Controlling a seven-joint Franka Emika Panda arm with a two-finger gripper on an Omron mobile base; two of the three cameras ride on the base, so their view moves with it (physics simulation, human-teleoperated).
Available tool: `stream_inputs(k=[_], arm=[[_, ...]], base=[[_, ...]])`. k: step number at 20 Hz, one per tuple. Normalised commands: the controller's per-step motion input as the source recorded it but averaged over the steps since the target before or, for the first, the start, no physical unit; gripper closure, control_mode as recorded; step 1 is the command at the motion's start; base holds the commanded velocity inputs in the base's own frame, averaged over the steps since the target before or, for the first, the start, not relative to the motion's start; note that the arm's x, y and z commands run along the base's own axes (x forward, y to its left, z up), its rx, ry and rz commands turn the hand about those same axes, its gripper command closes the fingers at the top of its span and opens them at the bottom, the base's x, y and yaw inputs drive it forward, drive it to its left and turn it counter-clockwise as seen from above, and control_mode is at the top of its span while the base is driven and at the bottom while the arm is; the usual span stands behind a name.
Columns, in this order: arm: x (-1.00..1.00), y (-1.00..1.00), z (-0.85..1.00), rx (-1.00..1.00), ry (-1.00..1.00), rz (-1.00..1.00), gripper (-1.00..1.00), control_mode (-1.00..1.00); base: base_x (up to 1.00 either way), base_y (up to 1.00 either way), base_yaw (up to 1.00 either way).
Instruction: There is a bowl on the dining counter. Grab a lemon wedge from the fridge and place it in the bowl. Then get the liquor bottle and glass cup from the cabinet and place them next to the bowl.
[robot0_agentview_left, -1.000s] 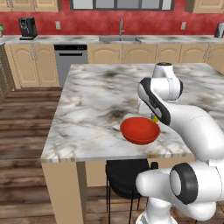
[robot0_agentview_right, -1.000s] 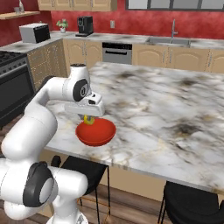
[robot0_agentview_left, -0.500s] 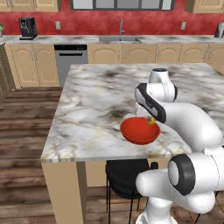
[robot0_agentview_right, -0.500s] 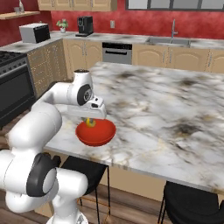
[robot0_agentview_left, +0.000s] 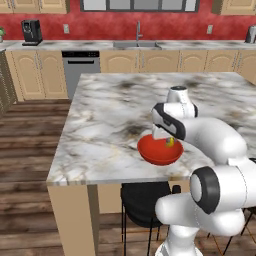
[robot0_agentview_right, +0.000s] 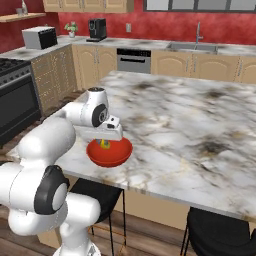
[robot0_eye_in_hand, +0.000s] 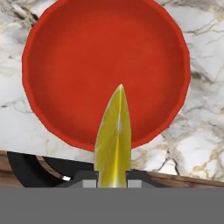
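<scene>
The hand (robot0_eye_in_hand: 113, 183) had come down over the red bowl (robot0_eye_in_hand: 65, 65) on the counter (robot0_agentview_left: 100, 115), clamped on the lemon wedge (robot0_eye_in_hand: 113, 140); release seemed next.

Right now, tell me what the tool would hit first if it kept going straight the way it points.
Most likely the inside of the red bowl: the tool, shut on the lemon wedge, points down into it. The remaining gap is hard to judge.

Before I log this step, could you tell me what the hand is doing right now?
Hand: closed on the lemon wedge, held above the red bowl.
</scene>
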Motion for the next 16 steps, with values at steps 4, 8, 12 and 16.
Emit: stream_inputs(k=[4,8,12,16], arm=[[0.22,0.0,-0.31,0.0,0.0,0.04,1.0,-1.0],[0.2,0.0,-0.29,0.0,0.0,0.04,1.0,-1.0],[0.07,0.0,-0.3,0.0,0.0,0.05,1.0,-1.0],[0.03,0.0,-0.31,0.0,0.0,0.06,1.0,-1.0]], base=[[0.0,0.0,0.0],[0.0,0.0,0.0],[0.0,0.0,0.0],[0.0,0.0,0.0]])
